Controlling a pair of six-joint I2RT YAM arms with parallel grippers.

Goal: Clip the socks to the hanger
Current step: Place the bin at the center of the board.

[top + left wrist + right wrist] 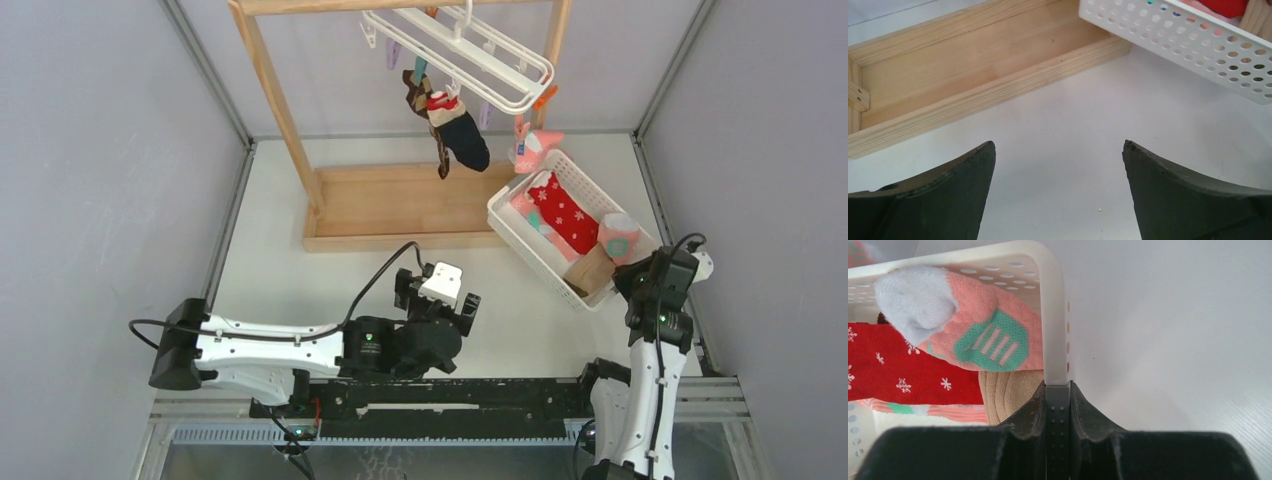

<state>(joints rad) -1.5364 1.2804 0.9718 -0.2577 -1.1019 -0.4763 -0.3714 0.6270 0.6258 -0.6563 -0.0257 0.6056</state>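
The white hanger hangs from the wooden rack's top bar, and a dark and a striped sock are clipped under it. A pink sock hangs at its right end. A red snowflake sock, a pink and teal sock and a tan one lie in the white basket. My right gripper is shut on the basket's wall at its near right corner, seen close in the right wrist view. My left gripper is open and empty over the bare table.
The wooden rack's base tray lies on the table behind my left gripper, and its left post rises at the back. The basket's perforated side sits ahead and right of my left gripper. Grey walls enclose the table.
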